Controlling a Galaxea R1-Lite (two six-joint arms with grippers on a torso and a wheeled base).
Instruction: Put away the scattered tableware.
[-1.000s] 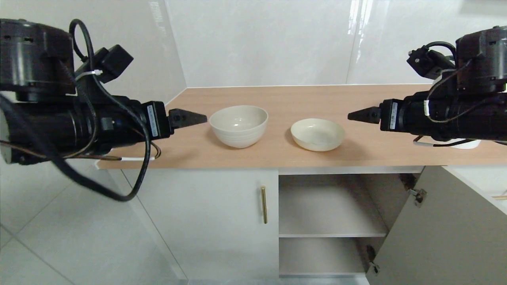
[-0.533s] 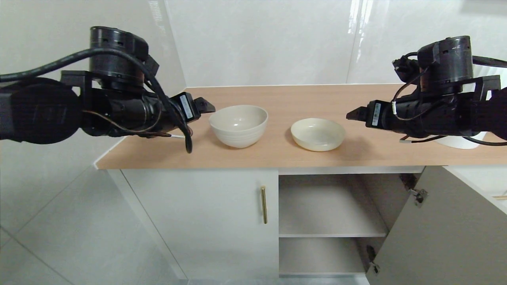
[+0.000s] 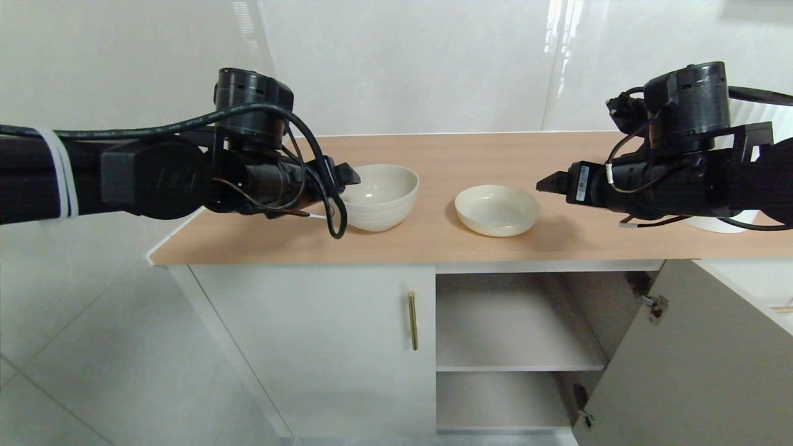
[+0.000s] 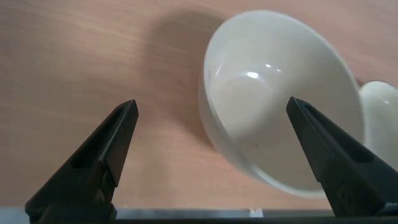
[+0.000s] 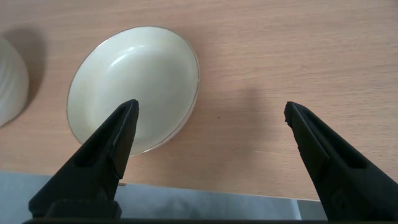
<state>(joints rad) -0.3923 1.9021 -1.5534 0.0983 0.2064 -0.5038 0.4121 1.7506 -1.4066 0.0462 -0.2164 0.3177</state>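
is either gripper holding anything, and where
Nothing is held: the left gripper is open by the deep bowl, the right gripper open near the shallow bowl.

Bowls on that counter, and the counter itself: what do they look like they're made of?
Deep bowl: probably glazed ceramic, off-white and glossy, with bright glints inside and faint ridges outside.
Shallow bowl: likely glazed ceramic too, cream, with a smooth sheen and a thin darker rim line.
Countertop: matte wood grain; whether solid wood or laminate, I cannot tell.
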